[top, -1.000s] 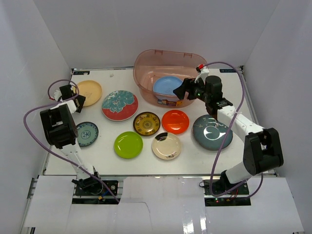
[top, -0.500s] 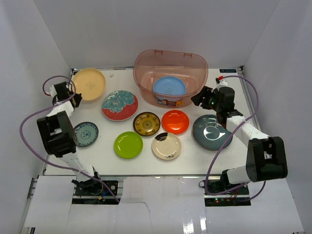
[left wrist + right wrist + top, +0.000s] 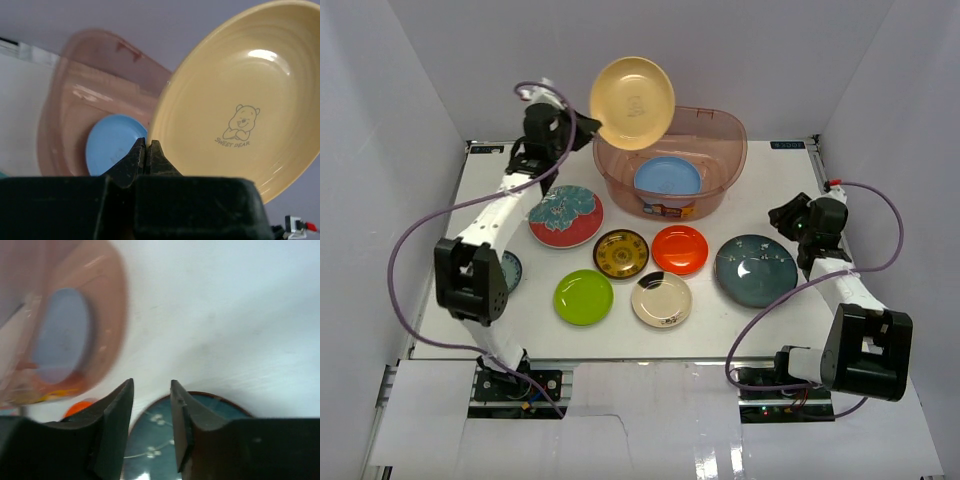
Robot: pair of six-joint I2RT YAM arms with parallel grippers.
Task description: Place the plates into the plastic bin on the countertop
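L gripper (image 3: 146, 150) is raised high at the far-left side of the large translucent pinkish-brown plastic bin (image 3: 725, 140), jaws pinched tight on the lower edge of a round pale-yellow plate w/ small bear print (image 3: 632, 102). The yellow plate is held up on edge, face toward the top cam, in the air above the bin's left rim. A round light-blue plate (image 3: 667, 177) lies flat on the bin floor. The bin sits at the far centre of the flat white countertop (image 3: 720, 325). R gripper (image 3: 152, 390) is low at the right side, jaws a little apart w/ narrow gap, nothing between them. It's just past the far edge of the round dark-teal plate (image 3: 756, 270); contact can't be told. On the countertop in front of the bin: red-teal floral plate (image 3: 566, 216), brown-gold plate (image 3: 621, 253), orange plate (image 3: 680, 249), lime-green plate (image 3: 583, 296), cream plate (image 3: 661, 299). A small blue-patterned plate (image 3: 510, 268) is mostly hidden behind the L arm.
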